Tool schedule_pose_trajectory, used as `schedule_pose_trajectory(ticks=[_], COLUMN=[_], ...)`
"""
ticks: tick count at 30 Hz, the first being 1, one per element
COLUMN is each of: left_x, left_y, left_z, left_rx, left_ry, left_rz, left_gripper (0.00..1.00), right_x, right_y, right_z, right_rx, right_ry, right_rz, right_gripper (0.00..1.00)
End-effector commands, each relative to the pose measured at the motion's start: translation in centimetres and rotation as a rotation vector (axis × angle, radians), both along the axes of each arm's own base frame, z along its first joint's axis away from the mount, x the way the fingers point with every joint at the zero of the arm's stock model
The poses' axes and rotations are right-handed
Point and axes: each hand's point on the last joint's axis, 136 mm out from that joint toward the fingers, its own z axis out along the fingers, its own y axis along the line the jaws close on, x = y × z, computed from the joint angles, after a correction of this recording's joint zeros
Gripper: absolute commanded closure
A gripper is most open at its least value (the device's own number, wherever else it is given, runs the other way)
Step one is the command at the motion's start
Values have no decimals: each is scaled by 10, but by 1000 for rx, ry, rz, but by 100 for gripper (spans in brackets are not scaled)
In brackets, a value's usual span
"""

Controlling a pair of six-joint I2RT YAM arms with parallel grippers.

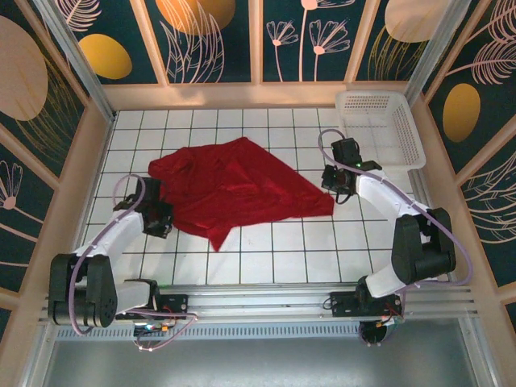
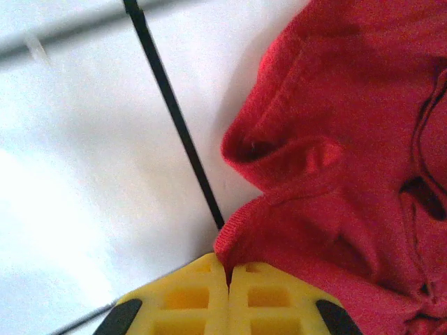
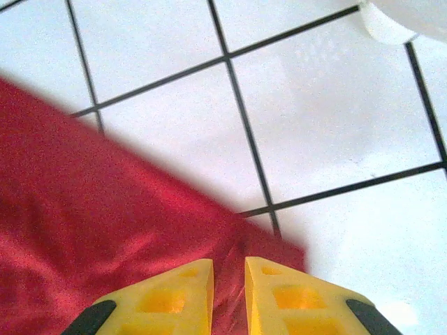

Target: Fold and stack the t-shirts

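Note:
One deep-red t-shirt (image 1: 242, 189) lies crumpled and spread over the middle of the white tiled table. My left gripper (image 1: 161, 211) sits at the shirt's left edge. In the left wrist view its yellow fingers (image 2: 202, 293) meet, and the left gripper (image 2: 229, 269) pinches the ribbed hem of the t-shirt (image 2: 349, 174). My right gripper (image 1: 337, 189) is at the shirt's right corner. In the right wrist view the right gripper (image 3: 229, 264) has a narrow gap between its fingers, with the t-shirt (image 3: 105, 230) showing below through it.
A white plastic mesh basket (image 1: 348, 98) stands at the back right, just beyond my right arm; its rounded corner (image 3: 398, 17) shows in the right wrist view. Wooden walls ring the table (image 1: 274, 258). Bare tiles lie in front of the shirt.

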Motion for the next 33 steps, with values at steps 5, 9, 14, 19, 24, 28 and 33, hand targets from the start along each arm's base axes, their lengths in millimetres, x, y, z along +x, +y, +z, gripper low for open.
schedule_pose_trajectory(ticks=[5,9,14,19,24,28,33], left_x=[6,4,1,4,6,4,1], left_y=[13,13,11,11,10,9,7], left_z=[4,3,0,2,4,4,1], left_rx=[73,72,60,53,47,43,30], left_ry=[25,15,23,18,11,12,13], left_rz=[-115,-109,-109,-104,-102,-99,-101], left_gripper=[100,100,100,100,100,100,100], right_x=[-32,-65,-94,-105,-95,-89,-77], right_y=[28,34,39,41,34,28,29], right_z=[-23,-32,-36,-64,-68,-73,-66], right_rx=[-100,-245,-280,-360,-426,-482,-503], right_ry=[68,126,147,266,257,274,238], right_rz=[216,254,267,293,275,273,266], right_gripper=[74,72,69,57,60,61,63])
